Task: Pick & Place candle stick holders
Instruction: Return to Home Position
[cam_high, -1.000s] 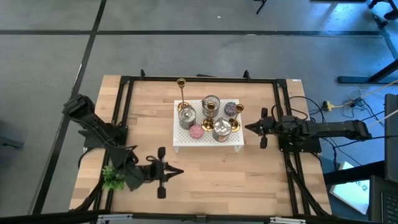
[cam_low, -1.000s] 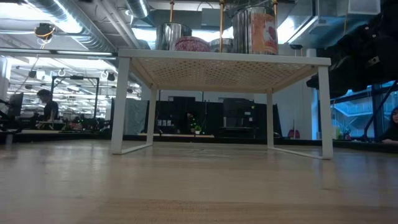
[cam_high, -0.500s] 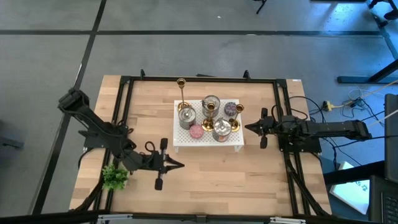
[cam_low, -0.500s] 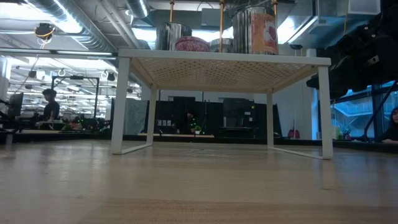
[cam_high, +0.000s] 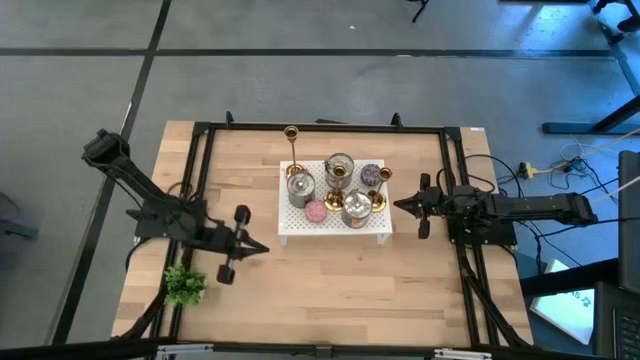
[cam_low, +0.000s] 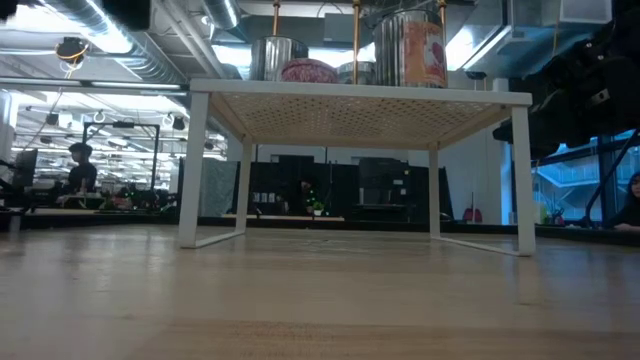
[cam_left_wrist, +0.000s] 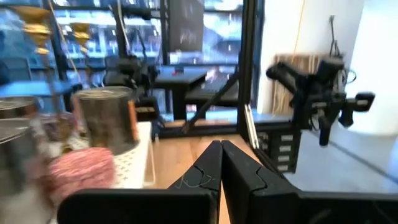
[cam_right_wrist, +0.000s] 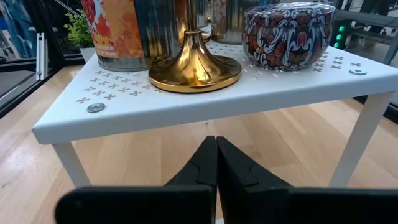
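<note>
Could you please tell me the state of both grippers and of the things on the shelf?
Left gripper: fingers shut, empty, front-left of the shelf.
Right gripper: fingers shut, empty, at the shelf's right edge.
Candle stick holders: upright on the shelf.
Silver tins: upright on the shelf.
Pink candle: sitting on the shelf.

White metal shelf (cam_right_wrist: 280, 84): white top, dotted with small cross-shaped cut-outs.
Slim shiny candle stick holders (cam_right_wrist: 194, 70): bright gold, mirror finish.
Round lidded tin (cam_right_wrist: 288, 34): dark, with red-and-white swirling ornament, upper right of the right wrist view.
Tall cylindrical tin (cam_right_wrist: 112, 31): silver, with an orange-red label, upper left there.
Small round candle (cam_left_wrist: 81, 171): speckled pink.
Wooden table (cam_high: 330, 280): pale wood grain.
Small leafy plant (cam_high: 184, 285): green.
</note>
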